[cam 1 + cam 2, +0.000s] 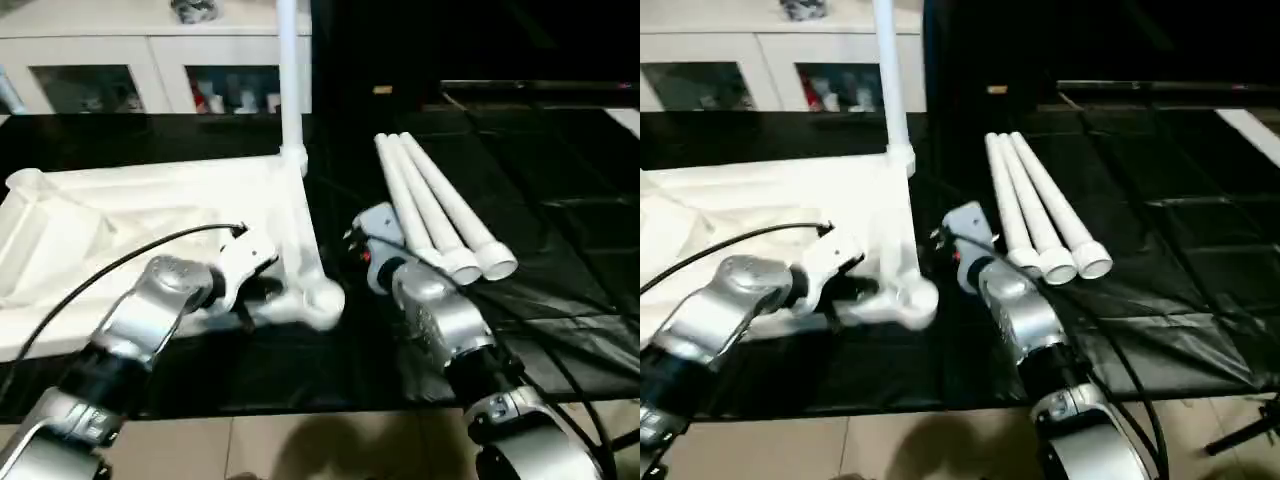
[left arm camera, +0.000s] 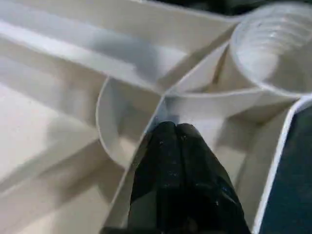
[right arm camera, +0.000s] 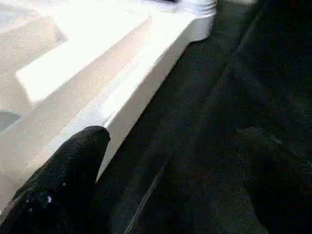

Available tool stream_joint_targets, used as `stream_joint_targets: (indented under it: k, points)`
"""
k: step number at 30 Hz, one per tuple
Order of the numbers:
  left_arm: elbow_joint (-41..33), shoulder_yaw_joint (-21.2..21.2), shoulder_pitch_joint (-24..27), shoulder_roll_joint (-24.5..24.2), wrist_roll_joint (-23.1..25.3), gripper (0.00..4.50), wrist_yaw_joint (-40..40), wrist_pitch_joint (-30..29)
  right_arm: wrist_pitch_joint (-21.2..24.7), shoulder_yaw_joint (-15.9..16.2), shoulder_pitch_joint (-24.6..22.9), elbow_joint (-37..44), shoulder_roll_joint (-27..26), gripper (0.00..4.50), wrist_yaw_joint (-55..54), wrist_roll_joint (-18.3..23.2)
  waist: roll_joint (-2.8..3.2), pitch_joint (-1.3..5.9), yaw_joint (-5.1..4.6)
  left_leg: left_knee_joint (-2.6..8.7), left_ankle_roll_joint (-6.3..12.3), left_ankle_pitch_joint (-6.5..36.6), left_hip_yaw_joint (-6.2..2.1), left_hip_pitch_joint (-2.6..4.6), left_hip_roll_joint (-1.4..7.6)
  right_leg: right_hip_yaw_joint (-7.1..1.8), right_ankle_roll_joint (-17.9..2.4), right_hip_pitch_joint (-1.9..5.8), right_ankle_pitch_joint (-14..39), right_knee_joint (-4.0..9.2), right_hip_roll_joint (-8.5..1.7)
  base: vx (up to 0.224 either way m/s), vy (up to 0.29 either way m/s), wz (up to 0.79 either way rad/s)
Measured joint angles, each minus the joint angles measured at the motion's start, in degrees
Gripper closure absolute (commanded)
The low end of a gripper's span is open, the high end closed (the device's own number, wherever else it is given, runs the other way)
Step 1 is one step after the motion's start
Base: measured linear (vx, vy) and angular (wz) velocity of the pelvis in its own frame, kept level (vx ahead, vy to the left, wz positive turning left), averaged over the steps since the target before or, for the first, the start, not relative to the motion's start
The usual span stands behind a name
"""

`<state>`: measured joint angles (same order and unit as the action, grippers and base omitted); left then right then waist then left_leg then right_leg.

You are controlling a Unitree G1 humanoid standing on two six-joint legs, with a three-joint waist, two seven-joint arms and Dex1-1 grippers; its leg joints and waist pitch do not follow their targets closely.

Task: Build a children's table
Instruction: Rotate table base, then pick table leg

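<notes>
Black mat (image 1: pixel 560 250); left gripper (image 2: pixel 175 146) pinching tabletop (image 1: pixel 150 210) rib, contact seemingly hidden.

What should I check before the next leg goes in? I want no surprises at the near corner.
1. Tabletop lies underside up on the black sheet: ok.
2. One leg stands upright in the far corner: ok.
3. Near corner socket empty, threads showing: ok.
4. Three spare legs lie together beside the tabletop: ok.
5. Left gripper shut on a rib by that socket: ok.
6. Right gripper open, holding no leg: not ok.
</notes>
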<state>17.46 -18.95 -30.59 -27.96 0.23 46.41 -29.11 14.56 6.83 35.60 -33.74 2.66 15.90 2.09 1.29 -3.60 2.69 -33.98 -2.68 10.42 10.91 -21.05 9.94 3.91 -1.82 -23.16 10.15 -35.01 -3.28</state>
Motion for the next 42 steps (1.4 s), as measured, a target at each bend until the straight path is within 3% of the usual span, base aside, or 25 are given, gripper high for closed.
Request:
stream_joint_targets:
  k: [5, 8, 9, 12, 19, 30, 35, 42]
  points:
    - [2.8, 0.9, -0.9, 0.5, -0.1, 4.48, -0.7, 3.6, 0.0, -3.2, 3.7, -0.1, 2.1, 0.0, -6.8, -1.2, 0.15, -0.08, 0.36, -0.01, -0.02, 0.0, -0.03, 0.02, 0.01, 0.03, 0.0, 0.0, 0.0, -0.04, 0.0, 0.0, 0.0, 0.0]
    - [-0.6, 4.1, 0.1, -0.7, -2.7, 4.48, 1.1, 4.1, 1.9, -4.4, 7.8, -3.5, 4.3, 0.0, -10.5, -2.5, 0.15, -0.08, 0.25, -0.04, -0.02, 0.0, -0.02, -0.01, 0.02, 0.02, 0.0, -0.04, 0.0, -0.08, 0.0, 0.0, 0.0, 0.0]
    - [-3.1, 5.7, 0.2, -1.4, -4.3, 4.3, 2.3, 3.8, 3.1, -5.0, 9.3, -5.1, 5.3, 0.0, -11.1, -2.8, 0.15, -0.08, 0.29, -0.04, -0.02, 0.0, -0.02, 0.0, 0.02, 0.03, 0.0, -0.03, 0.0, -0.08, 0.0, 0.0, 0.0, 0.0]
    - [-8.6, 8.5, 1.1, -3.9, -7.9, 4.18, 5.8, 1.1, 5.5, -6.0, 12.3, -9.1, 5.9, 0.0, -11.0, -2.5, 0.24, -0.08, 0.06, -0.03, -0.02, 0.0, 0.0, 0.01, 0.02, 0.03, 0.0, -0.04, 0.0, -0.09, 0.0, 0.0, 0.0, 0.0]
    - [-18.4, 9.1, 5.9, -9.3, -14.0, 3.6, 13.0, -6.0, 10.2, -10.2, 18.7, -21.9, 7.5, 0.0, -8.2, 0.8, 0.21, -0.08, 0.05, -0.07, -0.01, 0.0, 0.02, -0.03, 0.02, 0.02, 0.0, -0.08, 0.0, -0.16, 0.0, 0.0, 0.0, 0.0]
    - [-23.4, 9.1, 6.0, -9.2, -15.7, 2.52, 12.6, -10.3, 9.6, -12.1, 21.6, -32.4, 7.0, 0.0, -7.2, 1.8, 0.14, -0.1, 0.69, -0.25, -0.01, 0.0, 0.02, -0.05, 0.04, 0.02, 0.0, -0.08, 0.0, -0.29, -0.01, 0.0, 0.0, 0.0]
    - [-23.8, 9.1, 6.0, -9.2, -15.7, 2.32, 12.1, -10.9, 9.8, -13.3, 22.6, -34.3, 7.1, 0.0, -7.3, 2.1, 0.14, -0.1, 0.69, -0.25, -0.01, 0.0, 0.02, -0.04, 0.04, 0.02, 0.0, -0.08, 0.0, -0.3, -0.01, 0.0, 0.0, 0.0]
    - [-24.6, 8.8, 6.0, -9.2, -16.2, 1.62, 12.1, -11.8, 13.7, -16.1, 23.8, -35.8, 7.6, 0.73, -3.1, 4.7, -0.09, 0.03, 0.71, -0.34, -0.01, 0.0, 0.02, -0.02, 0.06, 0.02, 0.0, -0.06, 0.0, -0.37, -0.01, 0.0, 0.0, 0.0]
